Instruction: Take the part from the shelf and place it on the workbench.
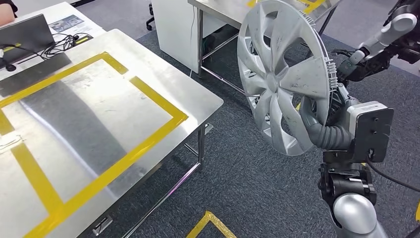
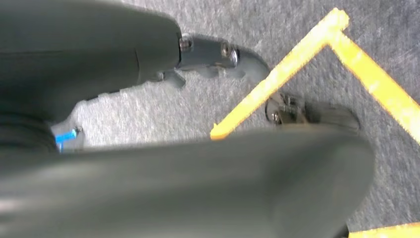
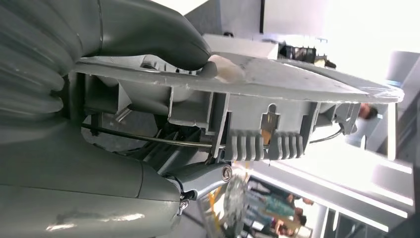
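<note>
1. Head view: the right hand [image 1: 317,116] grips the silver wheel cover [image 1: 282,74] by its rim and holds it upright in the air over the grey carpet [image 1: 237,173], well apart from the steel workbench [image 1: 198,99] with its yellow tape frame [image 1: 148,94].
2. Left wrist view: the left hand [image 2: 198,124] hangs over the carpet, blurred; its fingers' state cannot be told.
3. Right wrist view: the thumb [image 3: 148,29] presses on the cover's face, and the fingers [image 3: 198,178] sit behind its ribbed rim.
</note>
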You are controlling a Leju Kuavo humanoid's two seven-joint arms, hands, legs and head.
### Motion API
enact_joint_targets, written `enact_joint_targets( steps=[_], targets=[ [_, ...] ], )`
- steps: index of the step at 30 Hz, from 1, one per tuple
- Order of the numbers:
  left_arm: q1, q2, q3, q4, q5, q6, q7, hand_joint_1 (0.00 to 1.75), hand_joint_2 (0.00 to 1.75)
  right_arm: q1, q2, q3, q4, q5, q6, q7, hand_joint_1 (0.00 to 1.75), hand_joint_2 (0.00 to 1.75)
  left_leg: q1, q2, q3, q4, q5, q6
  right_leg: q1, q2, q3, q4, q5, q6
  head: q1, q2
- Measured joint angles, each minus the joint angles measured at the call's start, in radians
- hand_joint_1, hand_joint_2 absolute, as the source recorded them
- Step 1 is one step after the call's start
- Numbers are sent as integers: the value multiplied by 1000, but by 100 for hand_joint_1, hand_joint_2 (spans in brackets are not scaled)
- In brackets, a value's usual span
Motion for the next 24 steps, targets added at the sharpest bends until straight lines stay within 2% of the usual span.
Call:
enact_joint_targets(
  steps=[1,3,4,5,6,7,9,11,13,14,16,18,19,20,21,22,23,24],
  targets=[
    [0,0,0,0,0,-1,-2,0,0,-1,0,0,1,0,2,0,175,175,2,-8,-1,-1,3,4,-2,15,-20,42,-26,5,4,0],
    [-1,0,0,0,0,-3,-6,0,0,-4,0,1,3,2,7,1,175,175,2,-23,-6,-1,6,10,-4,42,-77,171,-86,11,16,0],
    [-1,-1,0,0,0,-4,-8,0,0,-5,0,2,5,3,9,2,175,175,1,-31,-7,-1,7,11,-4,46,-102,227,-105,11,20,0],
    [-1,-1,0,0,0,-5,-9,0,0,-5,1,4,7,4,12,3,175,175,0,-39,-8,-1,8,12,-4,48,-116,259,-109,10,23,0],
    [-1,-1,0,0,0,-5,-9,0,0,-6,1,6,10,5,14,5,175,175,-2,-49,-8,-1,9,13,-3,50,-110,248,-93,6,27,0],
    [0,-1,0,0,0,-5,-9,0,0,-8,1,8,14,7,17,7,175,175,-3,-58,-8,-1,10,13,-2,55,-90,205,-64,0,30,0],
    [-1,-2,0,0,0,-5,-10,0,0,-20,2,13,20,9,23,11,175,175,-5,-77,-10,-2,14,10,-1,87,-24,65,-6,-20,34,0],
    [-2,-4,0,0,1,-7,-11,0,0,-36,3,19,25,10,26,12,175,175,0,-93,-18,-5,23,0,4,111,19,-16,10,-35,34,0],
    [-1,-6,0,0,2,-8,-11,0,0,-45,5,22,29,10,27,14,175,175,5,-108,-24,-12,33,-17,10,102,29,-34,14,-42,36,0],
    [1,-6,0,0,3,-8,-11,0,0,-47,6,23,32,10,27,15,175,175,4,-105,-28,-14,34,-22,9,91,34,-45,20,-44,36,0],
    [2,-5,0,0,5,-8,-11,0,0,-51,9,25,37,10,27,16,175,175,-3,-70,-51,26,6,-28,5,70,45,-73,34,-50,29,0],
    [1,-5,0,0,7,-8,-12,0,0,-54,11,27,42,10,26,17,175,175,-6,-25,-103,141,-54,-29,5,51,46,-81,40,-54,15,0],
    [1,-5,0,0,8,-9,-12,0,0,-54,11,28,45,9,25,18,175,175,-6,-14,-129,201,-77,-31,6,42,43,-79,40,-55,10,0],
    [2,-5,0,0,9,-9,-12,0,0,-53,12,29,48,8,25,18,175,175,-5,-9,-144,238,-85,-33,6,33,41,-77,40,-54,7,0],
    [2,-5,0,0,9,-9,-12,0,0,-52,12,30,51,7,24,18,175,175,-5,-5,-142,238,-76,-35,7,25,39,-74,39,-53,3,0],
    [2,-4,0,0,10,-8,-12,0,0,-52,13,32,55,6,23,18,175,175,-4,1,-119,201,-53,-35,6,17,37,-70,38,-51,-1,0],
    [2,-2,0,0,11,-8,-12,0,0,-51,14,33,58,5,22,18,175,175,-3,10,-81,135,-24,-35,6,9,36,-64,35,-49,-6,0],
    [1,-1,0,1,12,-8,-12,0,0,-52,14,33,60,4,21,18,175,175,-5,23,-44,71,-7,-33,8,2,34,-58,31,-44,-11,0]
  ],
)
